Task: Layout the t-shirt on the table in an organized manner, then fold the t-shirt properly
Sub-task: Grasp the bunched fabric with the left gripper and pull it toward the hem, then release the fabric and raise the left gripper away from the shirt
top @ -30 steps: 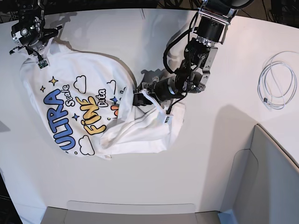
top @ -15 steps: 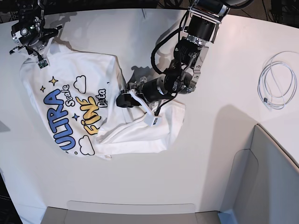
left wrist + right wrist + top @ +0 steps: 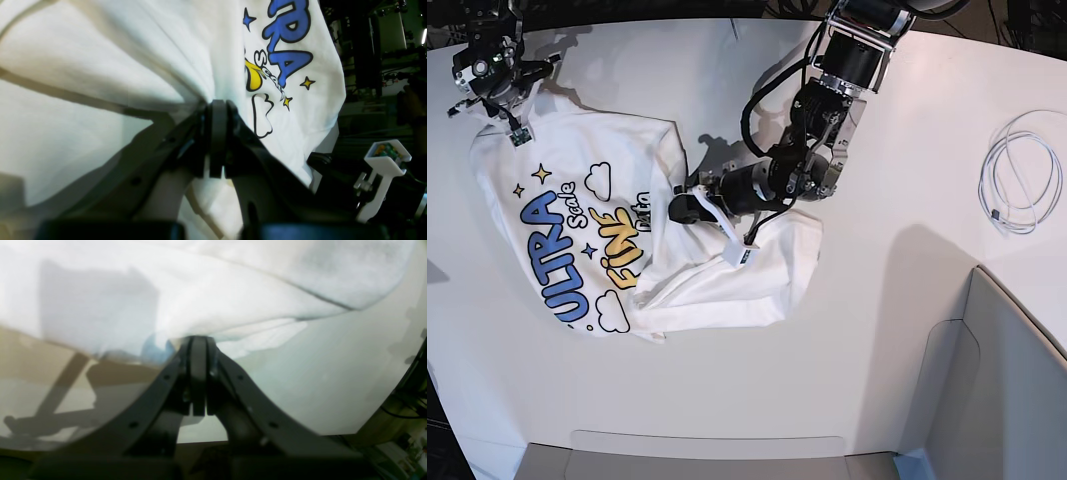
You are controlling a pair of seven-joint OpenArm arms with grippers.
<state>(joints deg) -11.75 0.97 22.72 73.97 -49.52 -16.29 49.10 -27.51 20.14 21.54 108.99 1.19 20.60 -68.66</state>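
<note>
a: base view: the t-shirt (image 3: 597,210) lies rumpled at centre-left on the table (image 3: 867,330).

b: wrist views: left gripper (image 3: 217,106) pinches its fabric; right gripper (image 3: 198,340) too. soft, light, probably best taken by hems.

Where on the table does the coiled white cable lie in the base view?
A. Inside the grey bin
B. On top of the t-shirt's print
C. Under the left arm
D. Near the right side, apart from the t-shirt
D: the coiled white cable lies on the bare table toward the base view's right side, well clear of the t-shirt and both arms.
</note>
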